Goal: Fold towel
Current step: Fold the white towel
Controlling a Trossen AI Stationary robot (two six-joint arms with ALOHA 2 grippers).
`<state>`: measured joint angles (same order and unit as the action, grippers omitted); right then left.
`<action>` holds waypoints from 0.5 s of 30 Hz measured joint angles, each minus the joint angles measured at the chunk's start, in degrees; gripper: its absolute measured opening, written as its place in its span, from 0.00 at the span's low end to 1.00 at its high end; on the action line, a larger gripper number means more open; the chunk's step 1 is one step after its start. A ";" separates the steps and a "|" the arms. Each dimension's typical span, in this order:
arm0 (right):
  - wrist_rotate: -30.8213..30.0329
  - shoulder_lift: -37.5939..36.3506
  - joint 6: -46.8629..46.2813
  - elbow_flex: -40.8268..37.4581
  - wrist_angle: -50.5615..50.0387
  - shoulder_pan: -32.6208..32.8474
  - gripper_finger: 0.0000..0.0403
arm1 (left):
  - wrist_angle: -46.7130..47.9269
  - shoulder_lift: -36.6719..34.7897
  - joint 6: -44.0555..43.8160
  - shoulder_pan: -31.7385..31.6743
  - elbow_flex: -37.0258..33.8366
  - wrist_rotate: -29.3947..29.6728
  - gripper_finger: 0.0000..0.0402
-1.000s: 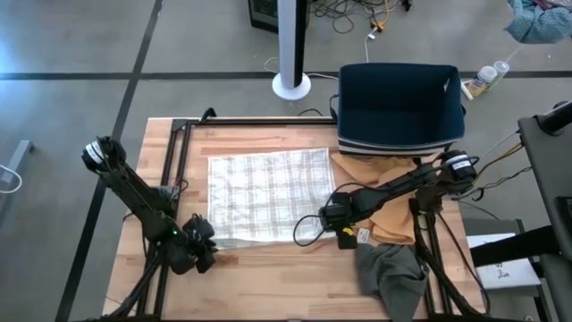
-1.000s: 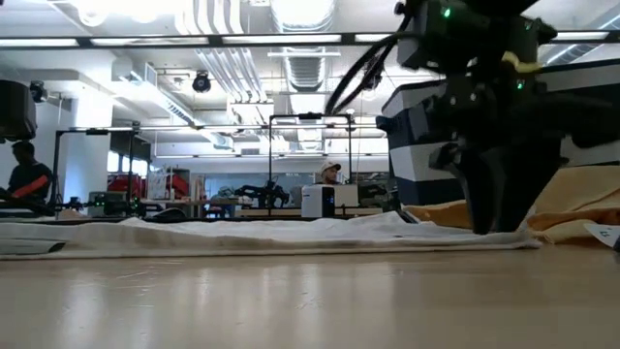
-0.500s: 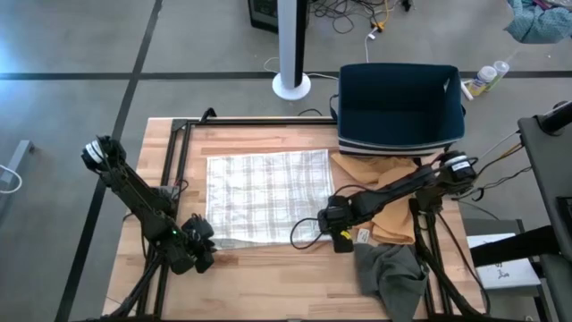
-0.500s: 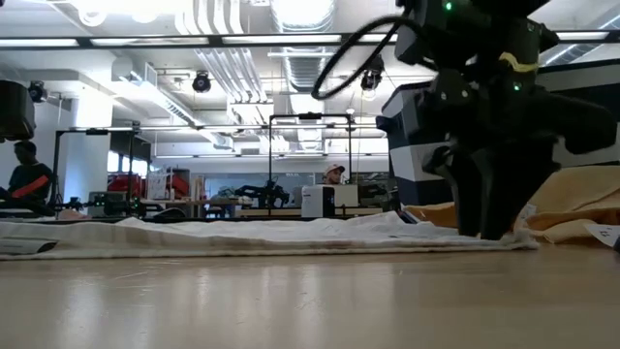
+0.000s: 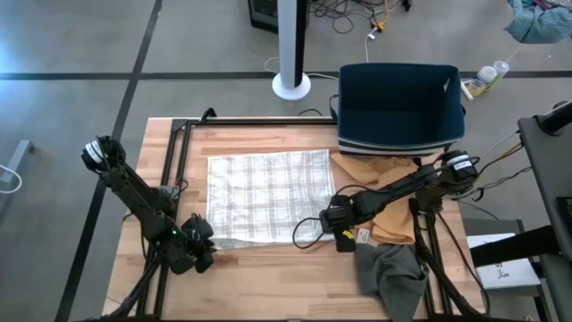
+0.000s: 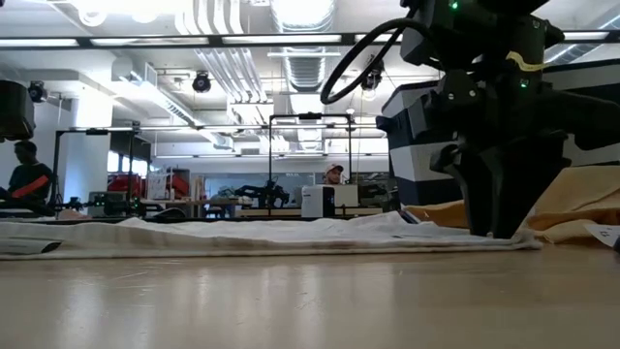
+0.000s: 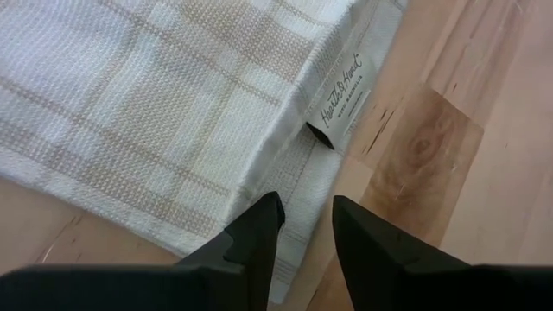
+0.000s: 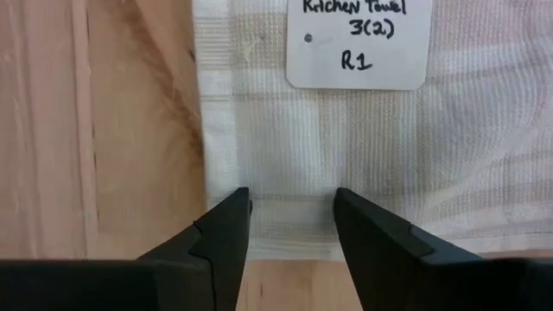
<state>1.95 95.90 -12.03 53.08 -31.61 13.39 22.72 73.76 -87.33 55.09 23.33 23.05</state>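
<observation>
- The checked kitchen towel (image 5: 266,196) lies spread flat on my wooden bench (image 5: 268,268), nearer the far edge than the near one, its long sides running along the bench.
- My left hand (image 5: 198,243) is down at the towel's near left corner, well in from the near edge of the bench. Its two fingers (image 7: 256,231) stand a little apart over the hem, with the corner's cloth showing in the gap between them; nothing is pinched.
- Just beyond those fingers a sewn brand label (image 7: 342,92) lies on the towel's hem beside bare wood.
- My right hand (image 5: 340,225) is down at the towel's near right corner. Its fingers (image 8: 226,226) are spread, resting over the cloth on either side of a strip of hem, and they grip nothing.
- A white paper tag (image 8: 358,43) with handwriting sits on the towel just ahead of the right hand.
- In the low view the right hand (image 6: 504,218) stands on the towel's edge (image 6: 262,237), which lies flat along the bench top.
- A tan cloth (image 5: 389,192) lies heaped at the towel's right side, under my right arm, and a grey cloth (image 5: 391,273) sits at the near right corner of the bench.
- A dark blue bin (image 5: 399,107) stands at the far right edge.
</observation>
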 joint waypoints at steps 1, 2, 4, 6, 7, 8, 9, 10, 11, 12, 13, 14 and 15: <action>0.00 0.00 0.00 0.00 0.04 0.00 0.41 | 0.00 0.00 -0.06 0.00 0.00 0.02 0.28; 0.00 0.00 0.00 0.00 0.03 0.00 0.41 | 0.01 0.00 -0.12 0.00 0.00 0.04 0.28; 0.00 0.00 -0.02 0.05 0.32 0.00 0.40 | 0.00 0.02 -0.19 0.00 0.00 0.06 0.27; 0.00 0.00 -0.18 0.94 0.19 0.14 0.40 | 0.00 -0.09 -0.19 0.00 0.00 0.10 0.27; 0.00 0.00 -0.17 1.80 0.27 0.26 0.41 | -0.03 -0.29 -0.19 0.00 -0.07 0.06 0.27; -0.15 0.00 0.08 2.91 0.54 0.52 0.41 | 0.07 -0.47 -0.16 0.00 -0.09 0.02 0.27; -0.61 -0.02 0.44 4.09 1.04 0.82 0.41 | 0.29 -0.66 -0.08 0.00 -0.13 -0.02 0.27; -1.15 -0.06 0.89 5.15 2.21 1.19 0.42 | 0.43 -0.83 0.11 0.00 -0.15 -0.04 0.28; -1.77 -0.09 1.06 6.05 4.09 1.50 0.42 | 0.53 -1.01 0.46 0.00 -0.17 -0.06 0.28; -2.21 -0.09 1.13 6.81 7.04 1.81 0.43 | 0.70 -1.06 0.88 0.00 -0.19 -0.09 0.28; -2.85 -0.09 0.95 7.34 10.85 2.05 0.43 | 0.74 -1.12 1.19 0.00 -0.20 -0.09 0.28; -3.98 0.20 0.01 7.70 15.44 2.21 0.43 | 0.81 -1.16 1.30 0.00 -0.20 -0.07 0.28; -5.04 1.13 -1.12 8.13 20.64 2.20 0.43 | 0.85 -1.21 1.52 -0.02 -0.22 -0.07 0.28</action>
<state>-3.09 97.03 -13.15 61.21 -10.98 15.59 23.57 72.55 -85.81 55.07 23.11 22.98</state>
